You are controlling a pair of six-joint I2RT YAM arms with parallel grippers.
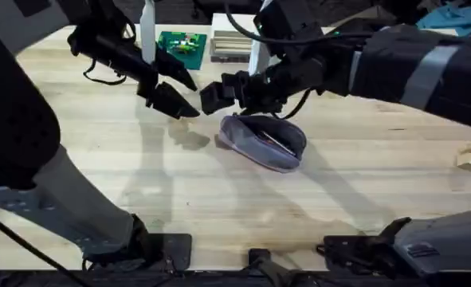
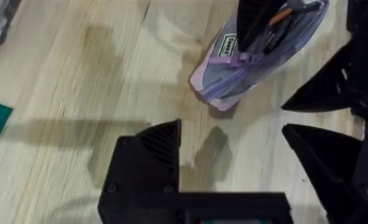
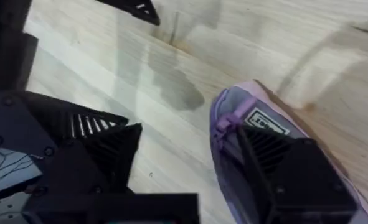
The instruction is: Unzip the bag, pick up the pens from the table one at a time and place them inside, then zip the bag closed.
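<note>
- The bag [image 1: 265, 142] lies on the table [image 1: 139, 175] near the middle, lilac with a grey side panel, its long axis running diagonally
- In my left wrist view the bag [image 2: 258, 53] shows its top gaping open, with an orange-tipped stick and darker items visible inside; a purple zip pull hangs at the near end beside a small white label
- My right gripper [image 1: 223, 92] sits just above the bag's upper left end; its fingers are spread wide apart and grip nothing
- In my right wrist view one finger [image 3: 289, 168] is down over the bag [image 3: 233, 112], at or in its open mouth, while the other stands off to the side above bare wood; whether the finger touches the fabric I cannot tell
- My left gripper [image 1: 171, 92] hovers over the table just left of the right gripper, close to it but apart, and clear of the bag
- Its fingers [image 2: 149, 149] stand well apart with bare tabletop between them; it holds nothing
- A green board [image 1: 182, 45] and a stack of pale blocks [image 1: 231, 45] rest at the far edge of the table, well apart from the bag
</note>
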